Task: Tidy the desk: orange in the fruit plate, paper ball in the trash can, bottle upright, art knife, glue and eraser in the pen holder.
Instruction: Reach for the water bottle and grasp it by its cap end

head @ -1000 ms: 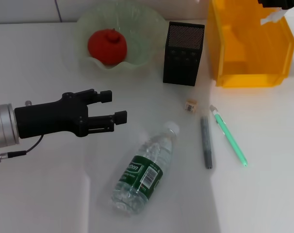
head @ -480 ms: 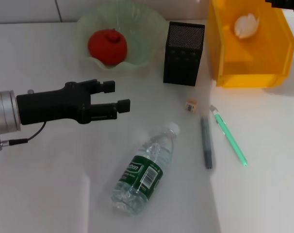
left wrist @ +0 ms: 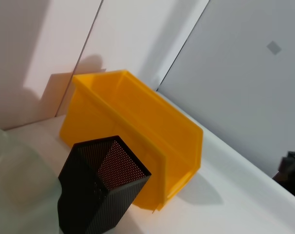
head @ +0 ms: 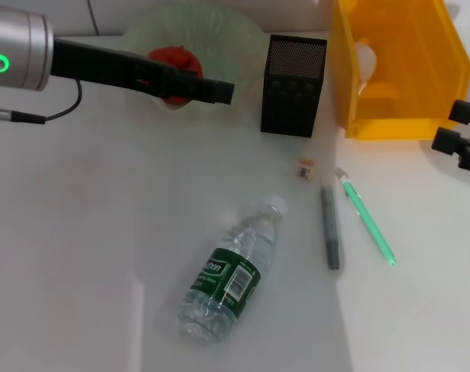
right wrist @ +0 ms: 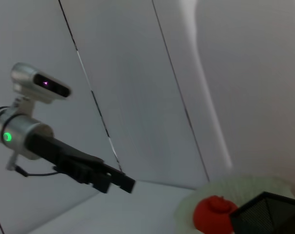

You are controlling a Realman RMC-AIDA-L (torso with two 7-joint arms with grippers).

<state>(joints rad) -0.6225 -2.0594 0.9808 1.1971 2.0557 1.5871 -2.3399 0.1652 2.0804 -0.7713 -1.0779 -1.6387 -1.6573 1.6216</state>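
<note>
The orange (head: 171, 56) lies in the fruit plate (head: 219, 31) at the back, partly covered by my left gripper (head: 219, 87), which hangs open and empty above it. A white paper ball (head: 364, 56) rests inside the yellow trash can (head: 398, 116). My right gripper (head: 458, 128) is open at the right edge, just in front of the can. The bottle (head: 231, 271) lies on its side in the middle. The eraser (head: 305, 168) sits in front of the black pen holder (head: 293, 85). A grey stick (head: 330, 227) and a green one (head: 367, 217) lie beside it; which is the art knife and which the glue I cannot tell.
The left wrist view shows the trash can (left wrist: 138, 126) and the pen holder (left wrist: 101, 190) side by side against the back wall. The right wrist view shows my left arm (right wrist: 40, 141) above the table, with the orange (right wrist: 213, 214) beyond it. White desk surrounds the bottle.
My left arm swung up and back from the desk's left to above the fruit plate. My right gripper came from above the trash can down to its front right. The paper ball settled inside the can.
</note>
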